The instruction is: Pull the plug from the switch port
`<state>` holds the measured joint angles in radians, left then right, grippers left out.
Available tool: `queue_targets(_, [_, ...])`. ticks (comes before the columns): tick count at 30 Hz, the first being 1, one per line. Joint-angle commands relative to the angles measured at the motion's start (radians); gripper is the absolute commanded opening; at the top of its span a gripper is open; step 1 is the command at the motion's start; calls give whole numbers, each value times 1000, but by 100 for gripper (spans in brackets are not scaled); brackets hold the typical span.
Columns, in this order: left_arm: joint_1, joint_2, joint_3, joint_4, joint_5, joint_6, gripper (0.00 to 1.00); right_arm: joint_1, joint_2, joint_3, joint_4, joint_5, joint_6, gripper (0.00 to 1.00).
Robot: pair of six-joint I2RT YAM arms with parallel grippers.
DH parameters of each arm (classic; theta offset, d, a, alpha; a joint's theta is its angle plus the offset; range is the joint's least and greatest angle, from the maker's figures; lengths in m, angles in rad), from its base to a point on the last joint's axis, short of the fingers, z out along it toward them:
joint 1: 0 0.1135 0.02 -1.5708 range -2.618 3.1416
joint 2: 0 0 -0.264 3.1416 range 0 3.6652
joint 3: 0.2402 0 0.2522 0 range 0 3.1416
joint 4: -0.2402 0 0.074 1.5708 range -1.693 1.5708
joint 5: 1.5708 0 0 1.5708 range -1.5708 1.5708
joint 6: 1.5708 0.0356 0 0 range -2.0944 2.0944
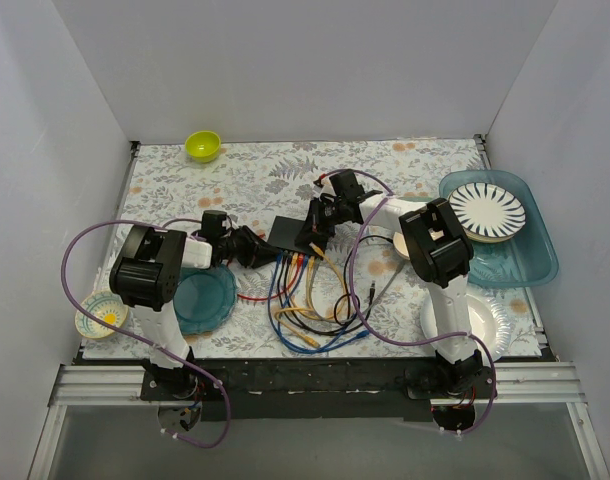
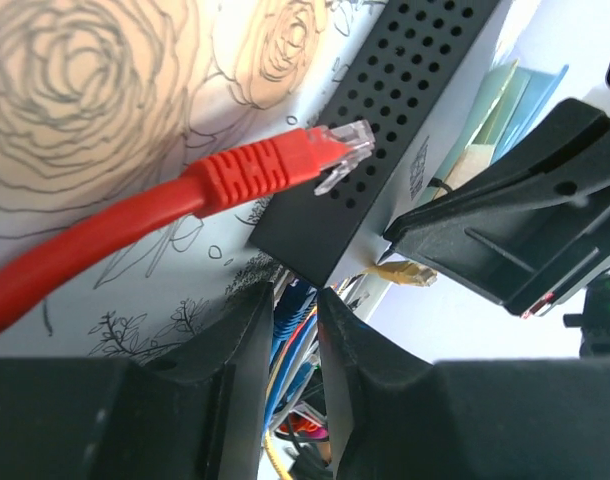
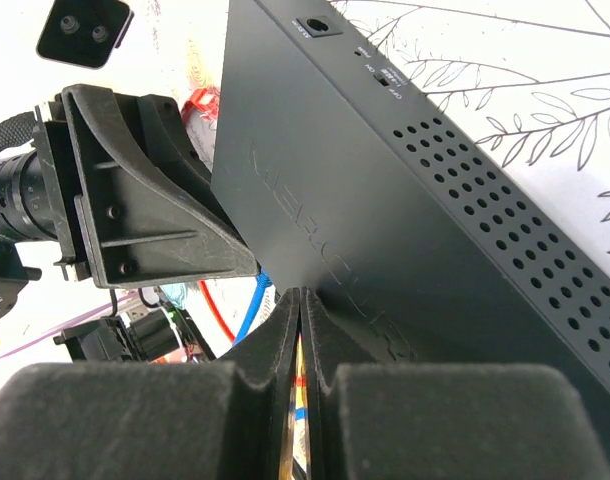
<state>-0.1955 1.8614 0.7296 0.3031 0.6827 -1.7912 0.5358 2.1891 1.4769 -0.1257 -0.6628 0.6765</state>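
Note:
The switch [image 1: 288,231] is a flat black box in the middle of the table. Several blue, orange and yellow cables [image 1: 295,265] leave its near edge. In the left wrist view a red cable ends in a clear plug [image 2: 335,150]. The plug lies free on the tablecloth beside the switch's perforated side [image 2: 385,110], in no port. My left gripper [image 2: 293,305] is open a little and empty, at the switch's left corner [image 1: 263,250]. My right gripper [image 3: 301,300] is shut, its tips pressed on the switch's top [image 3: 405,230], from the right in the top view [image 1: 312,238].
A tangle of loose cables [image 1: 315,310] lies in front of the switch. A teal plate [image 1: 203,298] and a small patterned bowl [image 1: 100,314] are at the left. A green bowl [image 1: 203,146] is at the back. A blue tray [image 1: 520,265] with a striped plate [image 1: 493,212] and a white plate [image 1: 485,320] are at the right.

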Motion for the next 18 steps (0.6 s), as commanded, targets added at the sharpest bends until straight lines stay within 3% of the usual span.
queue_targets(1, [-10,5,45,-38,-110,-37,24,1,43,-33,-95,94,-55,8])
queue_targets(18, [-41,25,70,-153,-147,15,32,1,52,-27,-95,95,-55,8])
